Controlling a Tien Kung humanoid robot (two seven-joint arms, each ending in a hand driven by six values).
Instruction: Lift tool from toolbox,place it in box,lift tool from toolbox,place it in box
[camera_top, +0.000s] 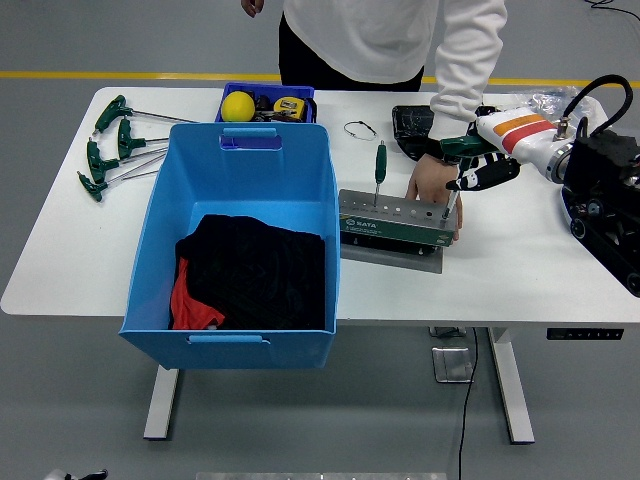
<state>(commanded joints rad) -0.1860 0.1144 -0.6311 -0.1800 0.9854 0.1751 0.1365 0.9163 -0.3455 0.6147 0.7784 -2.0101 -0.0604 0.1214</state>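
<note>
The grey and green toolbox rack (390, 226) lies on the table right of the blue box (160, 200). One green-handled screwdriver (380, 160) stands upright in its left end. My right hand (470, 165) is shut on a second green-handled screwdriver (451, 198), whose shaft still reaches down to the rack's right end. A person's hand (425, 180) rests on that same end, just left of my fingers. Black and red cloth (250, 272) lies in the blue box. My left arm is out of view.
Several green T-handle wrenches (115, 145) lie at the far left. Behind the blue box stands a small blue tray (300, 95) holding a yellow ball (237, 105) and a tape measure. A black pouch (410, 128) lies behind the rack. The person stands at the far edge.
</note>
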